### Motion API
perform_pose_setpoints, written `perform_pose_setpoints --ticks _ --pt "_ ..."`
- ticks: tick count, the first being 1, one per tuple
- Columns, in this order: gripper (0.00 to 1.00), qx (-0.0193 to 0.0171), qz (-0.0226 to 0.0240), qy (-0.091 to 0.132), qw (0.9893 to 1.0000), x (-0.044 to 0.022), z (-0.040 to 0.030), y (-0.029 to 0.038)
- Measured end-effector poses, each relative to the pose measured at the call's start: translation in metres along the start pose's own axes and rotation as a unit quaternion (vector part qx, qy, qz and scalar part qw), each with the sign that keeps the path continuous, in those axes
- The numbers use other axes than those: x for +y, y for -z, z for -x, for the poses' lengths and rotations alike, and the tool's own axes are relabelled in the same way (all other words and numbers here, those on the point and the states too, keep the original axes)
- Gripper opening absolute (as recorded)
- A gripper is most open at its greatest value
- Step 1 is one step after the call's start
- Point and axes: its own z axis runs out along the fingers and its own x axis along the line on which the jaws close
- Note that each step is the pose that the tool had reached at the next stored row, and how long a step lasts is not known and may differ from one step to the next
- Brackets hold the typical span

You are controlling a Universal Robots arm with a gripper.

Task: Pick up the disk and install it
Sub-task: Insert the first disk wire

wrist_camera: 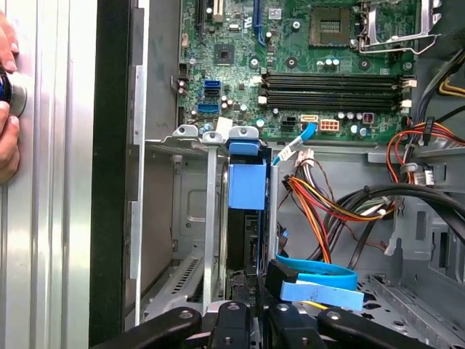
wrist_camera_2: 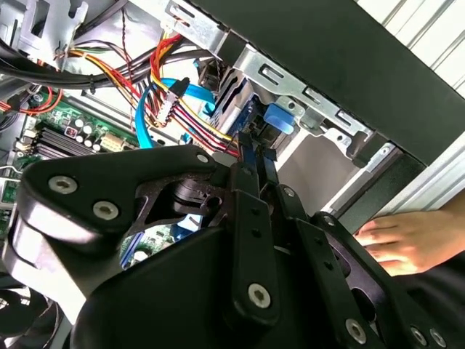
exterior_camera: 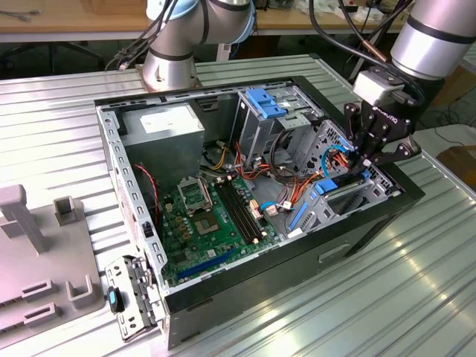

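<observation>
Blue rails frame the disk (wrist_camera: 247, 218), which stands on edge in a slot at the front corner of the open computer case (exterior_camera: 111, 160) on the ribbed worktop (exterior_camera: 416, 297). The black tool (exterior_camera: 364, 165), fingers narrowed, pinches the disk's rear edge. A person's hand (wrist_camera_2: 407, 243) rests outside the case.
</observation>
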Motion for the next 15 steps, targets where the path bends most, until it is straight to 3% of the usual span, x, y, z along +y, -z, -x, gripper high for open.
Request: perform_pose_setpoints --ticks 10,15 --pt "0.17 0.0 -0.0001 0.001 1.0 0.0001 0.0002 -0.0036" --pt "0.17 -0.0001 0.0002 -0.003 1.0 0.0001 0.0002 -0.0007"
